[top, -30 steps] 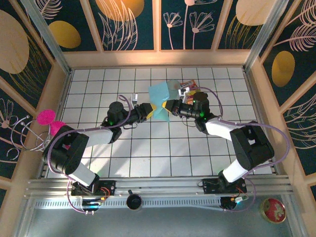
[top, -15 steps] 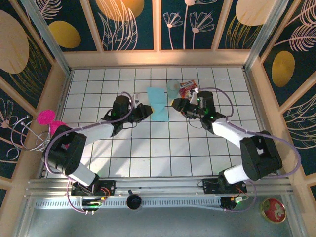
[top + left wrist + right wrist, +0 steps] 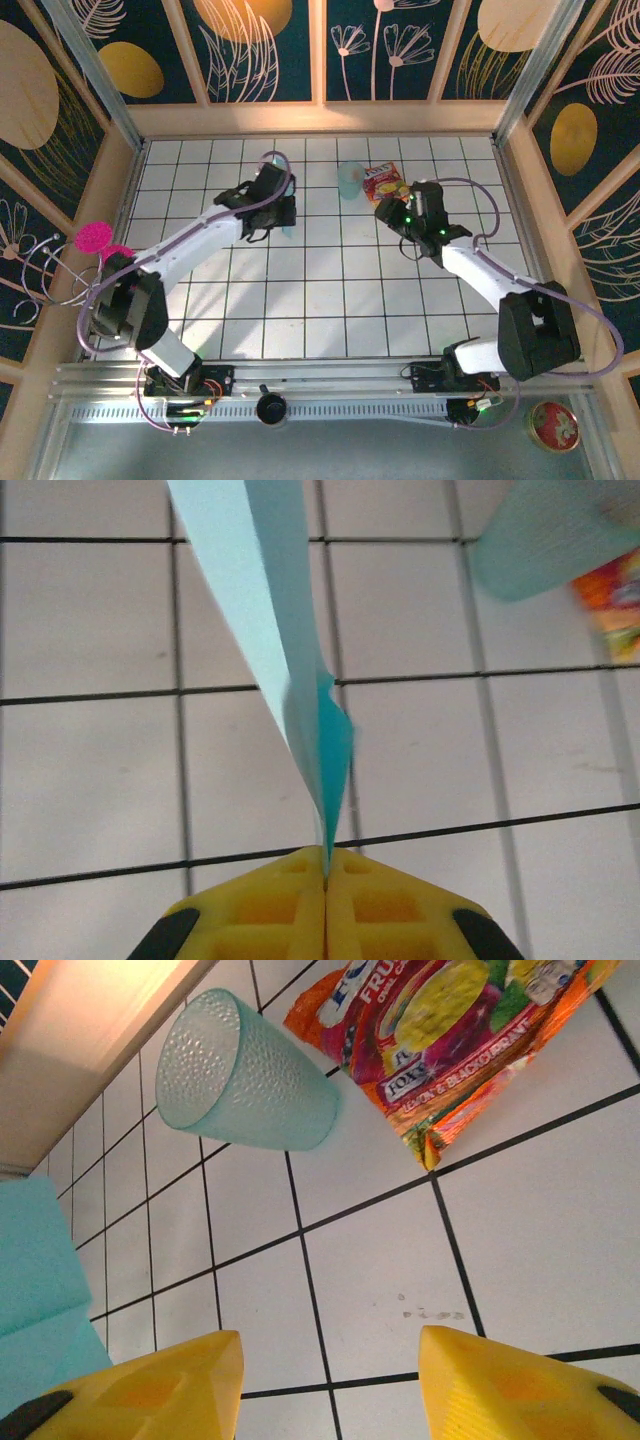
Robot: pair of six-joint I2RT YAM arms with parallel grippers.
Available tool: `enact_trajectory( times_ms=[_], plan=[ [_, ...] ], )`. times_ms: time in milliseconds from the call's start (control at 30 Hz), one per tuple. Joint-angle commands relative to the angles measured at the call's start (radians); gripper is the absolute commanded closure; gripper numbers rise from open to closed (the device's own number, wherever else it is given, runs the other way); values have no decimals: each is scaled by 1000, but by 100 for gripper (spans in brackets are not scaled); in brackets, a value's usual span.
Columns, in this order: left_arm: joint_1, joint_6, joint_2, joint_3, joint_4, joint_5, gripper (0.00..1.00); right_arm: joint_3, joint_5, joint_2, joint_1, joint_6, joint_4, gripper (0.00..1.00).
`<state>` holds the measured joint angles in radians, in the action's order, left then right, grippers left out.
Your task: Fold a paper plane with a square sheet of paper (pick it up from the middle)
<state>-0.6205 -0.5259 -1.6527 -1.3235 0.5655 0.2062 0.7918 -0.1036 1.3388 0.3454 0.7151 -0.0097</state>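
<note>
The thin, light teal sheet of paper (image 3: 262,610) is folded narrow and stands edge-up in the left claw (image 3: 326,865). The claw's yellow fingers are pressed fully together on the sheet's middle. In the top view this sits at 11 o'clock from the middle of the white tiled table (image 3: 330,300). At 2 o'clock from the sheet is a pale translucent blue plastic cup (image 3: 245,1075), with a red-and-yellow snack packet (image 3: 460,1030) just beside it at 3 o'clock. The right claw (image 3: 330,1360) hangs at 6 o'clock from the packet, its jaws apart and holding nothing.
</note>
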Motion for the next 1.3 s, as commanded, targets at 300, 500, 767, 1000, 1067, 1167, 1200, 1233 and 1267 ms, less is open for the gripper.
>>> enact_trajectory(
  times_ms=[300, 500, 767, 1000, 1067, 1167, 1200, 1233, 1267],
  plan=[
    [-155, -32, -353, -210, 357, 353, 93, -141, 89, -179, -26, -1, -33, 50],
    [-174, -60, -397, -229, 186, 163, 80, -167, 80, -214, -43, -11, -48, 49],
    [-168, -102, -335, -124, -45, -20, 53, -171, -8, -204, -50, -37, -37, 49],
    [-101, -148, -160, 49, -223, -103, 37, -90, -124, -47, 34, -47, 10, 50],
    [-61, -166, -96, 116, -269, -120, 30, -47, -139, 27, 91, -33, 46, 52],
    [-10, -187, 3, 205, -305, -95, 20, 30, -169, 140, 168, -3, 93, 57],
    [0, -189, 34, 236, -316, -75, 15, 55, -184, 182, 194, 7, 118, 58],
    [10, -191, 63, 265, -325, -59, 11, 84, -195, 227, 225, 17, 141, 60],
    [21, -189, 84, 288, -332, -44, 7, 112, -203, 267, 247, 26, 152, 61]
  ],
)
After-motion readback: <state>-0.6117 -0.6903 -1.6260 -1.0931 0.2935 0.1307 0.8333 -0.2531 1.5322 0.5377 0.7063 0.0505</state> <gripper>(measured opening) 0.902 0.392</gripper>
